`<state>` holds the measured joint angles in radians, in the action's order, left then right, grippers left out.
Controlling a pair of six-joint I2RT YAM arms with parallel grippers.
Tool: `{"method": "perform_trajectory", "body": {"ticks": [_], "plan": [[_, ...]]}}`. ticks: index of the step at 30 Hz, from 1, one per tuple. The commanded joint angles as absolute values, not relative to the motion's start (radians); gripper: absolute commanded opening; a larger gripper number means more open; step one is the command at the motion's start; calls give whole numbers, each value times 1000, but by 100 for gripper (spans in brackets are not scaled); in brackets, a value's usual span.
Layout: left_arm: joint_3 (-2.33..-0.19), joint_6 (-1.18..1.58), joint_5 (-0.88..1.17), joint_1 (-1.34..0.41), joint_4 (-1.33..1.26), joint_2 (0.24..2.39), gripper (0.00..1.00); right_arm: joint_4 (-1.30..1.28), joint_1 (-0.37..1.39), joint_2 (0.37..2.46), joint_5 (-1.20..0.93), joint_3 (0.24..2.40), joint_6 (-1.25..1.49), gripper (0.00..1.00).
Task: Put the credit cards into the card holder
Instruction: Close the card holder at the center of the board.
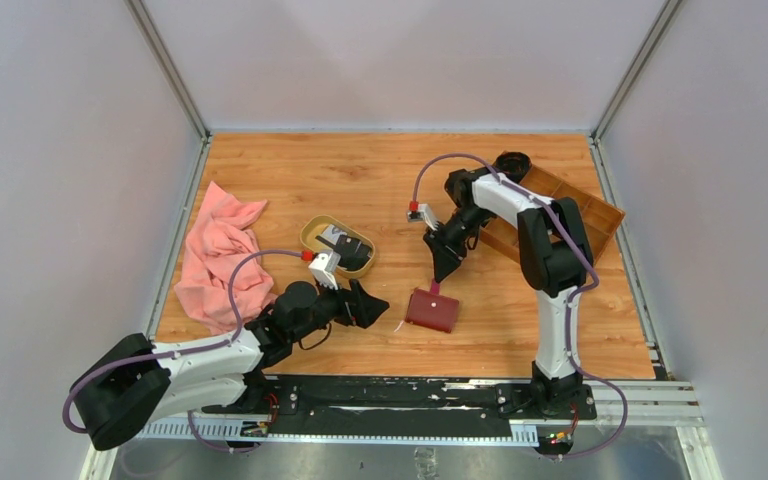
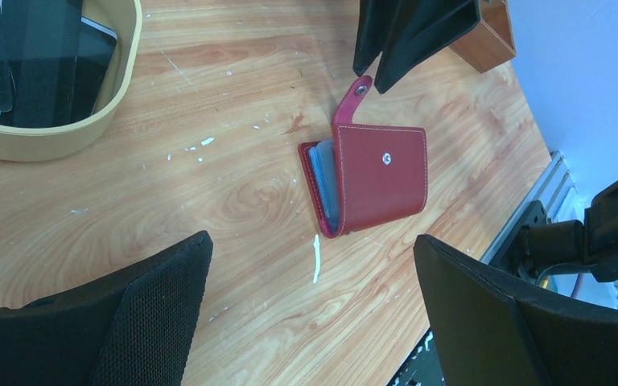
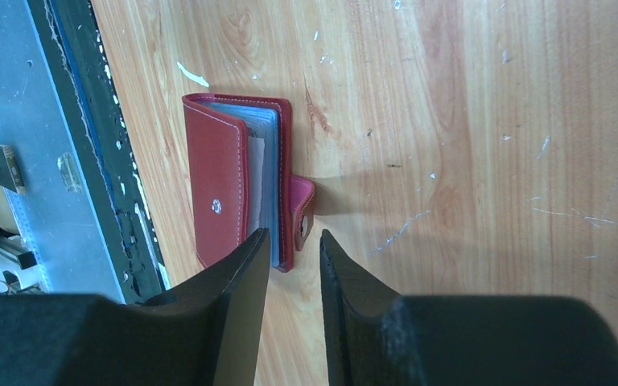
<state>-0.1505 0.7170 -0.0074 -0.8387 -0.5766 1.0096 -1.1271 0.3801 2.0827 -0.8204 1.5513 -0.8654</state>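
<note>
Card holder [image 3: 225, 185]: flat on surface [image 3: 491, 161], ajar. Right pincer [image 3: 294, 235]: narrowly apart astride snap tab [image 3: 303, 211], probably to open it. Left pincer [image 2: 312, 241]: wide apart.

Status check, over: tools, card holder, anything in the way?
Left tool wide open, empty. Right tool nearly closed at card holder's snap tab, grip unconfirmed. Cards in dish. Path clear.
</note>
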Motion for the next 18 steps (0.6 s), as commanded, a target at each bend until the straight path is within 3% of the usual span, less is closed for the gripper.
{"method": "perform_trajectory", "body": {"ticks": [1, 12, 18], "plan": [[-137, 713, -6, -831, -577, 1000, 100, -1174, 402, 2103, -827, 1581, -884, 33], [-135, 718, -6, -831, -576, 1008, 100, -1198, 406, 2129, -824, 1606, -884, 20], [-137, 718, -6, -831, -576, 1011, 100, -1208, 406, 2138, -821, 1610, -891, 18]]}}
